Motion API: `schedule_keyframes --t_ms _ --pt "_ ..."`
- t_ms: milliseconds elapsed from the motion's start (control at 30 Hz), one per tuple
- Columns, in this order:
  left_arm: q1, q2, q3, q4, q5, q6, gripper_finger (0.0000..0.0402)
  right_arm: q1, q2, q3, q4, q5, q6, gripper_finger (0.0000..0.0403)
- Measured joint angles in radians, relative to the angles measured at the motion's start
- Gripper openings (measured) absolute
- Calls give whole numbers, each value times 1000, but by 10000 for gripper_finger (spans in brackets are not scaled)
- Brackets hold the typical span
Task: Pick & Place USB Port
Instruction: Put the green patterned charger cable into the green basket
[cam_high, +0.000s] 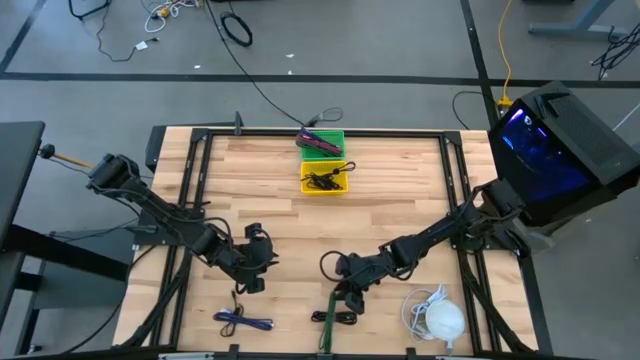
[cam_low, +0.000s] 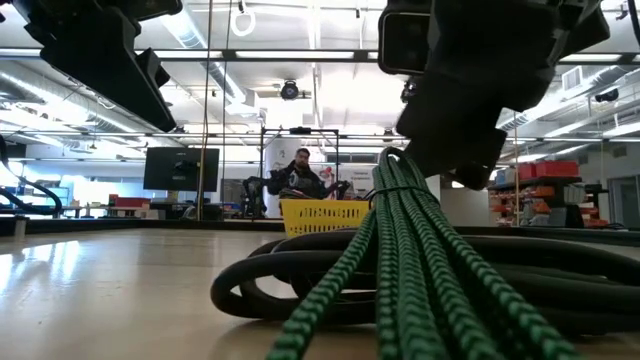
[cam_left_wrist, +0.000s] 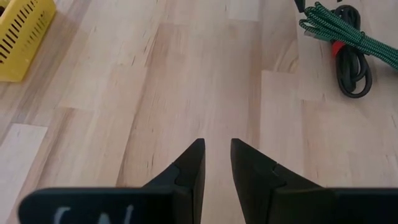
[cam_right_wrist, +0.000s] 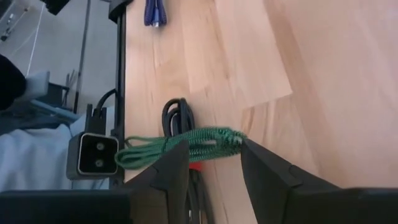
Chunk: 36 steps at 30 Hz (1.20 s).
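Observation:
A green braided cable bundle (cam_high: 327, 322) (cam_right_wrist: 186, 144) lies near the table's near edge beside a coiled black cable (cam_high: 347, 316) (cam_right_wrist: 177, 112). The low view shows the green bundle (cam_low: 410, 270) close up. My right gripper (cam_high: 350, 288) (cam_right_wrist: 214, 146) is open just above it, one finger on either side of the bundle's tied end. My left gripper (cam_high: 255, 268) (cam_left_wrist: 216, 146) hovers open with a narrow gap over bare wood to the left. The left wrist view shows the green cable (cam_left_wrist: 348, 34) farther off. My right gripper comes at the green bundle's tied end (cam_right_wrist: 227, 138) from above, slanting down, its fingers across the strands. Whether the fingers touch it, I cannot tell. The bundle's long part rests on the table.
A blue cable (cam_high: 242, 322) lies near the near edge on the left. A white cable with a round white body (cam_high: 438, 318) lies on the right. A yellow bin (cam_high: 325, 180) and a green bin (cam_high: 322, 142) stand at the far edge. Bare wood spans the middle.

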Motion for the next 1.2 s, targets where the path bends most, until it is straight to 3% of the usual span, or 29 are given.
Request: schedule_keyframes --t_ms 1200 --pt "0 1 0 -11 0 0 80 9 55 0 132 38 1 148"
